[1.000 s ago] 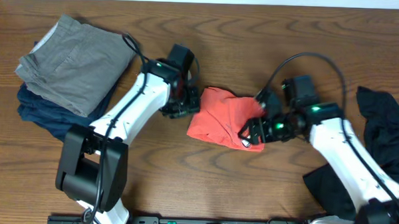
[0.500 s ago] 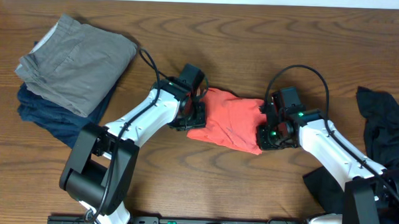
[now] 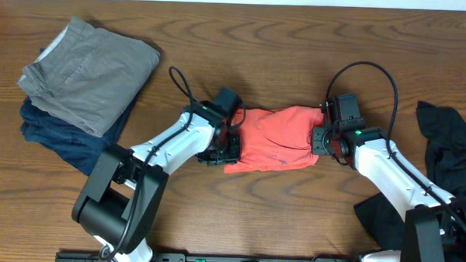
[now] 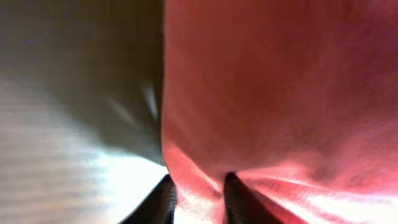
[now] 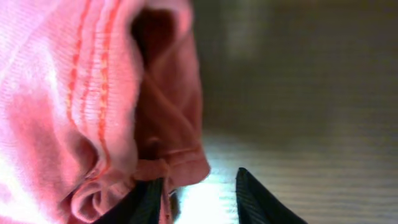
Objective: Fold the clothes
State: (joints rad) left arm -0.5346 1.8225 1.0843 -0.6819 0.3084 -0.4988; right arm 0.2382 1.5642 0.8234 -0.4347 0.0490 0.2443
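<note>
2 arms at the coral T-shirt (image 3: 275, 136), bunched in the frame centre on the table (image 3: 298, 40) | left jaws stand part open at its left edge; right jaws stand apart, hem beside only 1 finger | risk: right end slips free when pulled, so the fold goes crooked | grey-khaki garment (image 3: 91, 71) on navy garment (image 3: 50, 128) upper left, black garment (image 3: 450, 138) at right edge; none blocks the way

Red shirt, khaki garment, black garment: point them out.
red shirt (image 3: 275, 136): overhead view, middle of the bunch.
khaki garment (image 3: 91, 75): overhead view, centre of top face.
black garment (image 3: 454, 135): overhead view, upper fold.
</note>
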